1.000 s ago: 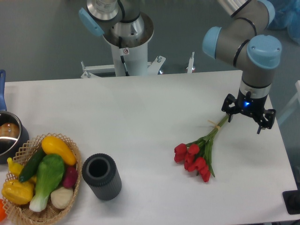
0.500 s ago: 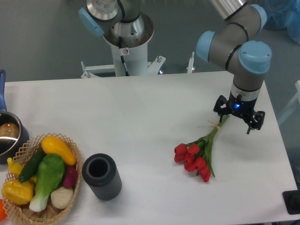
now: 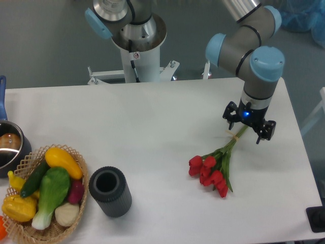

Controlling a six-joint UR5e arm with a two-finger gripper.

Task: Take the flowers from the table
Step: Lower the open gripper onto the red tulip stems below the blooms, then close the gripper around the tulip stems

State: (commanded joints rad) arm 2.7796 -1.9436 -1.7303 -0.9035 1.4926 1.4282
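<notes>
The flowers (image 3: 216, 165) lie flat on the white table (image 3: 152, 132), right of centre. The red tulip heads point down-left. The green stems run up-right to a pale band near the stem ends. My gripper (image 3: 246, 129) hangs just above the stem ends, beside the band. Its dark fingers (image 3: 229, 115) are spread apart, one on each side of the stems. It holds nothing.
A dark grey cylinder cup (image 3: 110, 191) stands at the front left. A wicker basket (image 3: 45, 195) of green and yellow vegetables sits at the left front edge. A metal pot (image 3: 9, 147) is at the far left. The arm base (image 3: 136, 46) stands behind the table.
My gripper has moved left and down, from right of the stem ends to directly over them. The flowers have not moved.
</notes>
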